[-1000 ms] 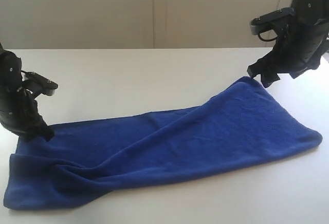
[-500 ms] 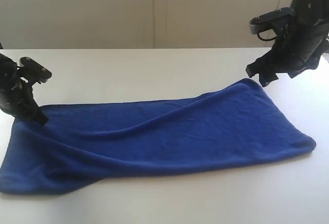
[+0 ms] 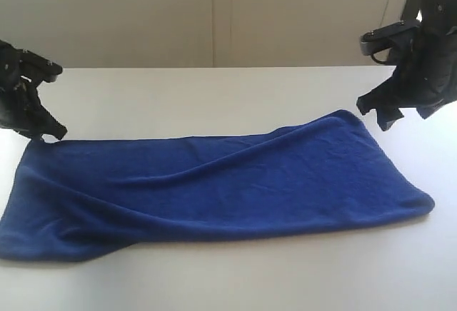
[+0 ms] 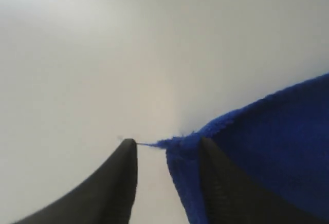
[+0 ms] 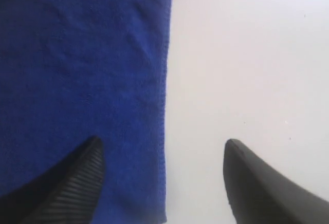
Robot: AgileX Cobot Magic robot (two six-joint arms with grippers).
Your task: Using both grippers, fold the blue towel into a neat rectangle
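The blue towel (image 3: 214, 182) lies stretched across the white table (image 3: 214, 97), doubled lengthwise with soft wrinkles. My left gripper (image 3: 44, 134) stands at its far left corner. In the left wrist view the left gripper (image 4: 167, 143) is open; the towel's corner (image 4: 267, 147) lies loose between the fingers, against one of them. My right gripper (image 3: 385, 118) hovers just off the far right corner. In the right wrist view the right gripper (image 5: 163, 143) is wide open over the towel's edge (image 5: 82, 54), one finger above cloth, the other above bare table.
The table's far edge meets a pale wall (image 3: 214, 11). Bare white tabletop surrounds the towel on every side.
The left gripper pulled its corner back and left, drawing the towel flatter, then opened and let the corner go. The right gripper drifted slightly right, away from its corner.
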